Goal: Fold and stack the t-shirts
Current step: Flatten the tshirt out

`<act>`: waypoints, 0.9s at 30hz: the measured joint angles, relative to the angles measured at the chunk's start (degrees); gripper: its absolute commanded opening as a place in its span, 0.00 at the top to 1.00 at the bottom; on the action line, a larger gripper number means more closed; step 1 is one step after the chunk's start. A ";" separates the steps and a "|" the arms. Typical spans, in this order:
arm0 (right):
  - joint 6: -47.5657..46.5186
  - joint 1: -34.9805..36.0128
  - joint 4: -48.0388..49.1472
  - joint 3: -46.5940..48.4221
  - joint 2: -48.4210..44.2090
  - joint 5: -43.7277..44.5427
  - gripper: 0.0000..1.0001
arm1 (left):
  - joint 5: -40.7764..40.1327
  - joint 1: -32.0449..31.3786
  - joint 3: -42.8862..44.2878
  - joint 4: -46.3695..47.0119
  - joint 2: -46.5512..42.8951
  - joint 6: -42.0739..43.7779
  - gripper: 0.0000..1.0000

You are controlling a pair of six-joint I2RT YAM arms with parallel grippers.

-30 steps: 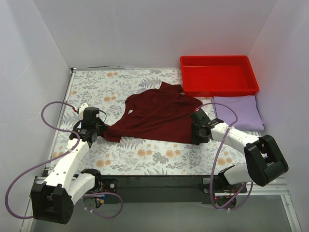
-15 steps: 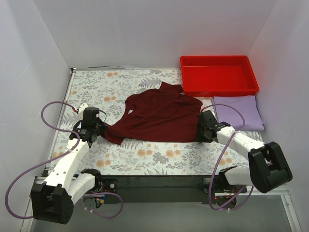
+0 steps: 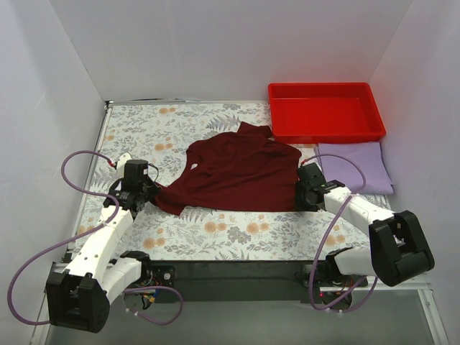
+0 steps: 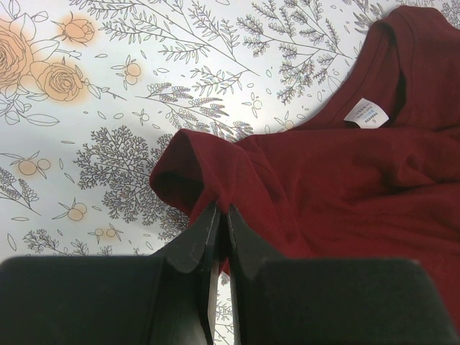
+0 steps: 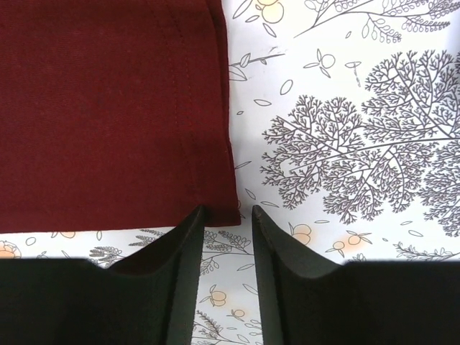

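From above, both arms stretch out: the left gripper meets the maroon shirt at its near end, the right gripper at its hem corner, lavender shirt just outboard. Left wrist: fingers pinch a maroon fold. Right wrist: fingers parted, corner just ahead

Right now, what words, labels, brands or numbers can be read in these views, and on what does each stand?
Small neck tag inside the collar of the maroon shirt: printed, but too small to read.
The red tray, lavender shirt and floral table cover: no text visible.
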 measured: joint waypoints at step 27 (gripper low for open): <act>-8.79 -4.33 -10.80 33.29 5.53 0.13 0.99 | -4.37 2.71 32.83 -5.33 22.69 -0.96 1.00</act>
